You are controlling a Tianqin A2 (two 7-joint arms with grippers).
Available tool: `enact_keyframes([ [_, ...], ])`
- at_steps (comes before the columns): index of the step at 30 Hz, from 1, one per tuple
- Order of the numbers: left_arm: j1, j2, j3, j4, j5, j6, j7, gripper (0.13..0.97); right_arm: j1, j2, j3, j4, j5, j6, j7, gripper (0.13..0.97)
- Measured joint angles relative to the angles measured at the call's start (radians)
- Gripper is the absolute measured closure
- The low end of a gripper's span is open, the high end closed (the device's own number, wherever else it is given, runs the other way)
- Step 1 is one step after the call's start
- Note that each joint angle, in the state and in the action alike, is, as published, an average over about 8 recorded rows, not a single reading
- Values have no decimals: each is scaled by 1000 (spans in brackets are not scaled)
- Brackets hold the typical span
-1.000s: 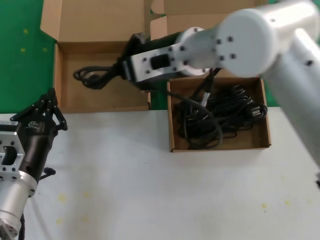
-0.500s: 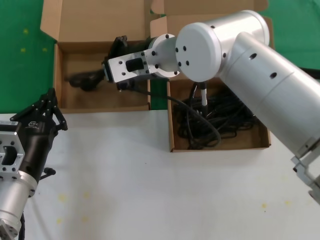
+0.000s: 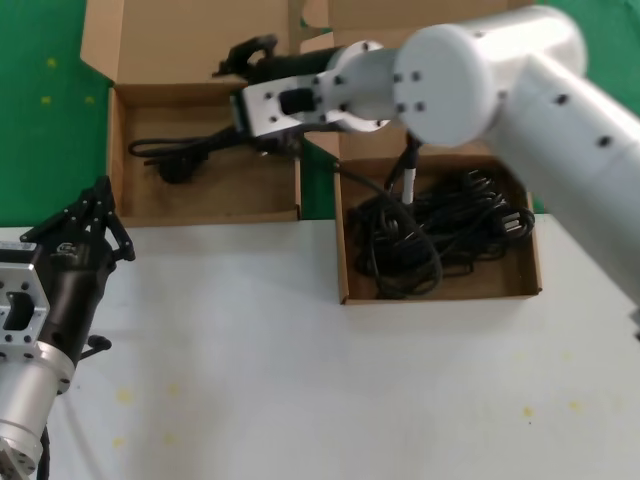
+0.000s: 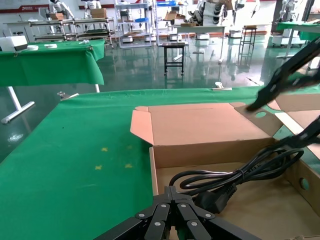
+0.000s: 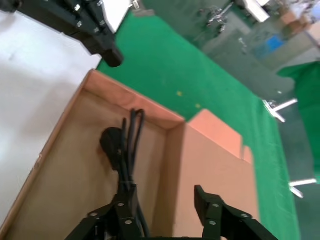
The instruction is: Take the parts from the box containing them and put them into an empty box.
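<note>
Cable [image 3: 175, 157] lies in the left box [image 3: 115, 150]; right gripper [image 3: 245, 55], fingers spread and empty, should lift clear before returning to the tangle [image 3: 440, 235].

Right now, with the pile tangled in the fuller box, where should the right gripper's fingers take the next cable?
Probably the coil end at the pile's right side in the box of cables. It lies apart from the knot, so come straight down from above with the fingers straddling that one coil. The box walls rule out a sideways approach.
</note>
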Motion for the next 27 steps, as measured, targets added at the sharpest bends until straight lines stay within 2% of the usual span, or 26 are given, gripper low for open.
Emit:
enact_keyframes([
  [3,0,0,0,0,0,0,0,953,-30,64,48,101,4,-34,24,727],
  [14,0,0,0,0,0,0,0,953,-158,296,214,377,65,-125,67,499],
  [20,0,0,0,0,0,0,0,953,-229,384,279,466,89,-140,63,348],
  [27,0,0,0,0,0,0,0,945,-263,411,307,497,100,-139,61,246],
])
